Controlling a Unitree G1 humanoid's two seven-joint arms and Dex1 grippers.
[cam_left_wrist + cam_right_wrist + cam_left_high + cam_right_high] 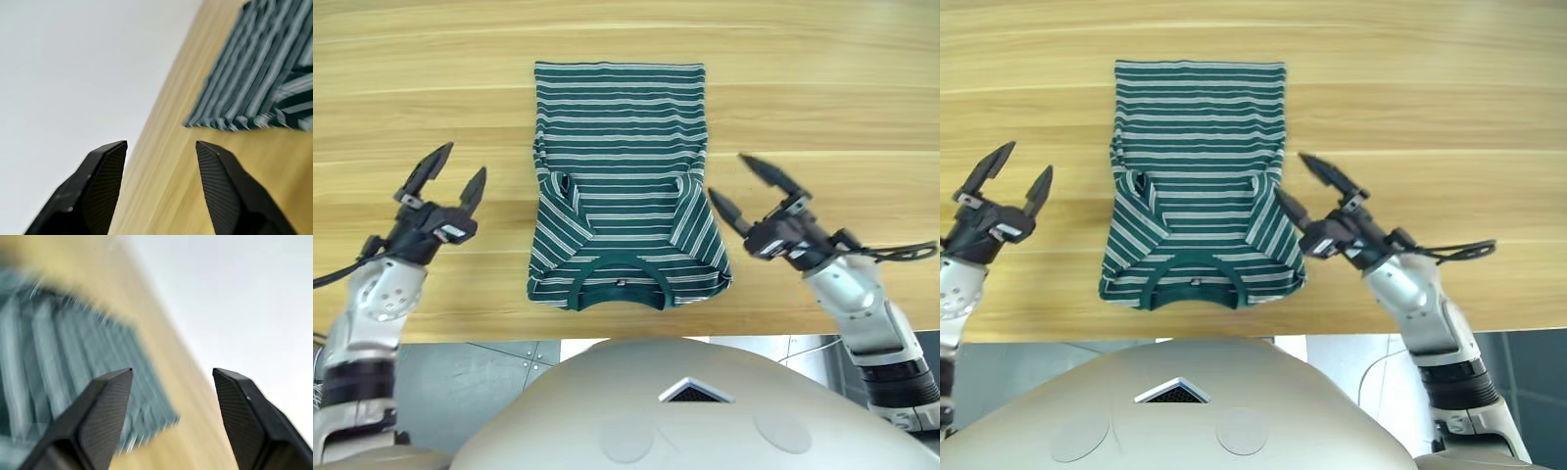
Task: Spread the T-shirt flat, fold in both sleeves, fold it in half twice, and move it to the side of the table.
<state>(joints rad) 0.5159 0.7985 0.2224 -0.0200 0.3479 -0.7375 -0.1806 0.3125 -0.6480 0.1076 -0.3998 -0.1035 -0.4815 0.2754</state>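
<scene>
Pincer left [462, 162] and pincer right [727, 176] spread wide, seemingly clear of T-shirt [621, 147]

Dark green fabric T-shirt [622, 147]: thin pale grey-white stripes, evenly repeated, running crosswise over the body. Sleeves [558, 225]: same green, same pale stripes, but slanting. Neckband [619, 277]: plain dark green, no stripe.

Light wooden bench [822, 88]: honey-tan, with fine grain lines running side to side and a few darker brown streaks.

Left hand [462, 160] and right hand [728, 175]: matt black fingers, with small white patches near their bases. Seen close in the left wrist view, the finger pads [105, 181] are black with a fine cross-hatched texture.

Floor [480, 367] below the bench edge: dark grey panels with paler seams.
</scene>
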